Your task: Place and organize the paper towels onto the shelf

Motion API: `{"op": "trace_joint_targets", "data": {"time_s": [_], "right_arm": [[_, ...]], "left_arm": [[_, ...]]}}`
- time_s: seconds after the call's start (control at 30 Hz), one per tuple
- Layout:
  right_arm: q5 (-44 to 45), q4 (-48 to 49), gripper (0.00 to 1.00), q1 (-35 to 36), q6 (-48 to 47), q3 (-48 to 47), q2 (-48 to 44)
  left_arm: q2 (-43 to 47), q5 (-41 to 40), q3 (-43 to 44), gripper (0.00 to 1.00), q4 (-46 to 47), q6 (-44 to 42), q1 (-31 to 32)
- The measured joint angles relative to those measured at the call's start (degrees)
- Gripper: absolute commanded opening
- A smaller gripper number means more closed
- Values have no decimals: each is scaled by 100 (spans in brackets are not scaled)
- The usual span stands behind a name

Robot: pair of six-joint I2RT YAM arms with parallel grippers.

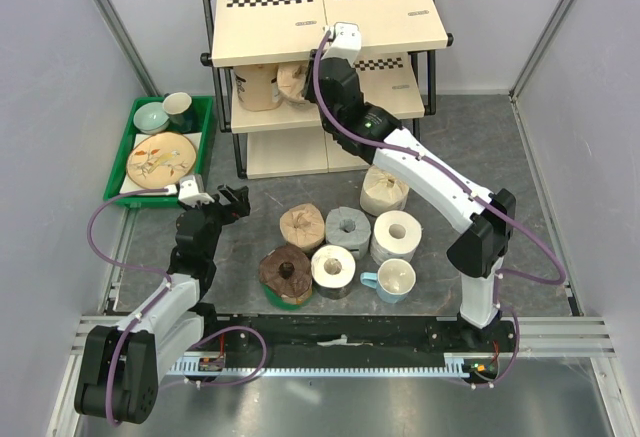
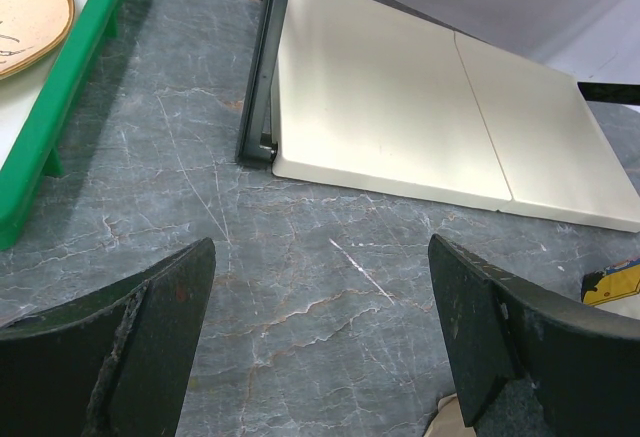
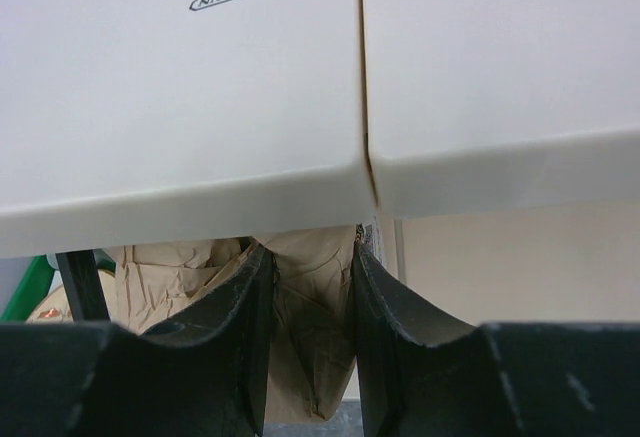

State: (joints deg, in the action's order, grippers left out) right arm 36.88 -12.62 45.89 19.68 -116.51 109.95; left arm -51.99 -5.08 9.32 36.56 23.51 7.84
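**top external view.** the right arm (image 1: 420, 172) reaches up to the shelf (image 1: 270, 32), its fingers tucked under the top board (image 1: 390, 17). this lets a tan roll (image 1: 293, 79) sit on the middle tier (image 1: 400, 92), just beside a cream roll (image 1: 258, 87). six loose rolls (image 1: 348, 227) wait on the surface (image 1: 520, 157) in front of the shelf, clustered near one another. a mug (image 1: 395, 279) stands among them and is no part of the job. a green tray (image 1: 118, 157) of dishes lies to the left. the left arm (image 1: 190, 247) hangs low between tray and rolls.

**left wrist view.** the left fingers (image 2: 130, 347) stand wide apart with nothing between them, above bare surface. the shelf's bottom board (image 2: 400, 127) lies ahead and the tray's rim shows at left. we judge this arm to be kept low and aside so that the right arm's reach is unhindered.

**right wrist view.** the right fingers (image 3: 230, 337) are drawn close together on the crinkled wrapping of the tan roll. we read this as a grip not yet let go. the front edge of the top board fills the upper frame, close above the fingers. we judge it the chief obstacle, since it leaves little headroom, so any retreat should run level and outward. more tan wrapping at left suggests little room sideways.
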Motion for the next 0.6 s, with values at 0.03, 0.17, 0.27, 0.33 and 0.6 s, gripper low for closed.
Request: {"op": "trace_joint_targets", "data": {"time_s": [0.03,0.17,0.27,0.33,0.6], "right_arm": [[22,35,31,0,-9,2,0],[79,205,31,0,-81,22,0],[111,273,31,0,-114,22,2],[116,291,31,0,-131,24,11],[125,621,31,0,-153,431,33]], "left_arm": [[0,0,0,94,0,0,0],[0,0,0,94,0,0,0],[0,0,0,94,0,0,0],[0,0,0,94,0,0,0],[0,0,0,94,0,0,0]]}}
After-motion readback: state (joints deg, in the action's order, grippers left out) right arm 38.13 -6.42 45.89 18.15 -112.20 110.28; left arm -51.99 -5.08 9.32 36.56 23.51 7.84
